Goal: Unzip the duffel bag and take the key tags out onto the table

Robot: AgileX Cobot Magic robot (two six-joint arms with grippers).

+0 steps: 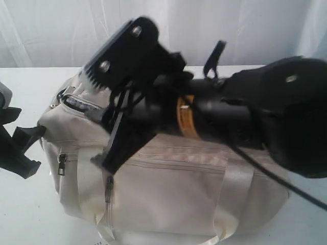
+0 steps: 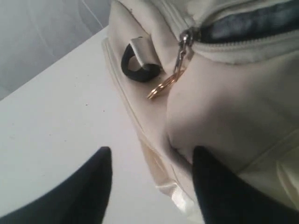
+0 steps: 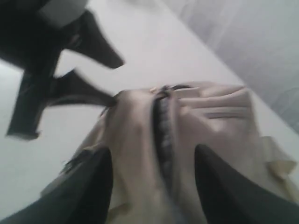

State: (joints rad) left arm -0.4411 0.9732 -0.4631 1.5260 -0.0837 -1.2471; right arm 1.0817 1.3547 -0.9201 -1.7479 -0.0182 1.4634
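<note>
Our right tool [image 3: 152, 154] spreads wide above the bag [image 1: 173, 189]; we see our left tool [image 2: 152, 149] wide at its end edge, open tabletop [image 2: 60, 102] beyond.

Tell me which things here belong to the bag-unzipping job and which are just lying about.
For the job: cream fabric duffel bag, its metal zipper pull with gold ring, plain white tabletop, left tool, right tool; key tags not in view.
Just there: white curtain backdrop, black strap ring.
</note>
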